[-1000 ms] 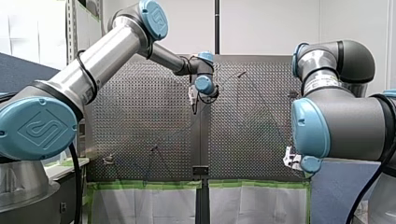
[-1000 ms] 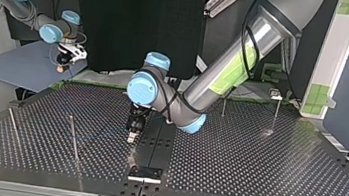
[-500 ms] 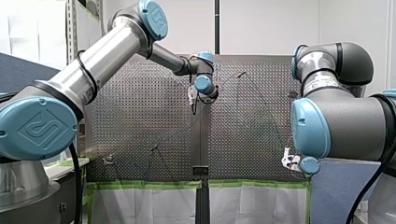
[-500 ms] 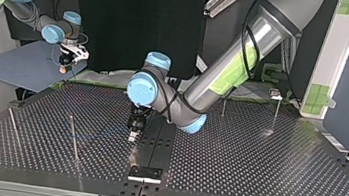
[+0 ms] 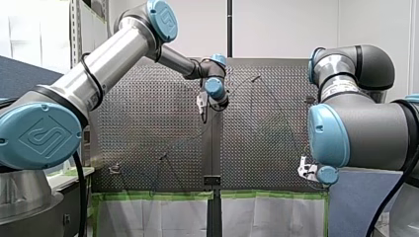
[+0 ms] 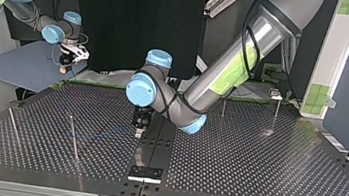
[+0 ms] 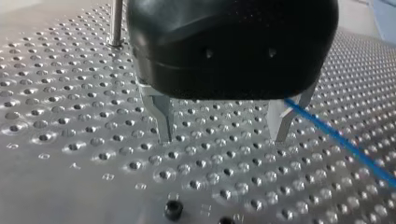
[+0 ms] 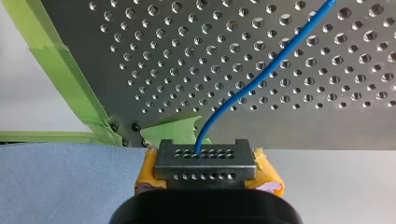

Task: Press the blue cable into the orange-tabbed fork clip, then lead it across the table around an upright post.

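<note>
My left claw (image 7: 223,137) is hovering spread and empty. The cable (image 7: 336,138) is running just outside its gap, one end pinched in my right claw (image 8: 205,161). Closing here would likely miss it.

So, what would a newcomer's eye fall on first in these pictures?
Most likely the blue cable: in the right wrist view it leads out of my right gripper, whose yellow pads are shut on it, and crosses the perforated table. Next comes my left gripper, open just above the table in the left wrist view, with the cable passing beside one of its metal fingers.
</note>
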Controlling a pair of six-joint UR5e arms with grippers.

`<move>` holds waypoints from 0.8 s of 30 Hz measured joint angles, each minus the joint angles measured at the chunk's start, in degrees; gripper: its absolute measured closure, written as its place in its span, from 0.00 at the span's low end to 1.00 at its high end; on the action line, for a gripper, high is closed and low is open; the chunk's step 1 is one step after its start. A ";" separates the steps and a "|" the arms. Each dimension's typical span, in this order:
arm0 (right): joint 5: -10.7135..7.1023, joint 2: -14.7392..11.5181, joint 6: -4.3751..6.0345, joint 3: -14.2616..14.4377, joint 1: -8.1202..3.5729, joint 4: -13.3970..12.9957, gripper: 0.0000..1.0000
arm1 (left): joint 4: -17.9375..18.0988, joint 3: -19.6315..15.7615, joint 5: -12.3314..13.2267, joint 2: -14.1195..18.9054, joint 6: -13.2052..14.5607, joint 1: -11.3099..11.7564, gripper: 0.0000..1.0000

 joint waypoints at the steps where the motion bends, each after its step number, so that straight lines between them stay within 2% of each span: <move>1: -0.01 0.00 -0.01 0.00 0.00 0.00 1.00 | -0.19 0.05 0.47 0.00 -0.51 -0.04 0.00; 13: 0.25 0.01 -0.12 0.02 0.06 0.35 1.00 | -1.39 0.05 6.02 0.48 -6.34 -0.10 0.00; 24: 0.26 0.01 -0.14 0.02 0.07 0.57 1.00 | -1.60 0.02 5.43 1.52 -11.61 -0.18 0.00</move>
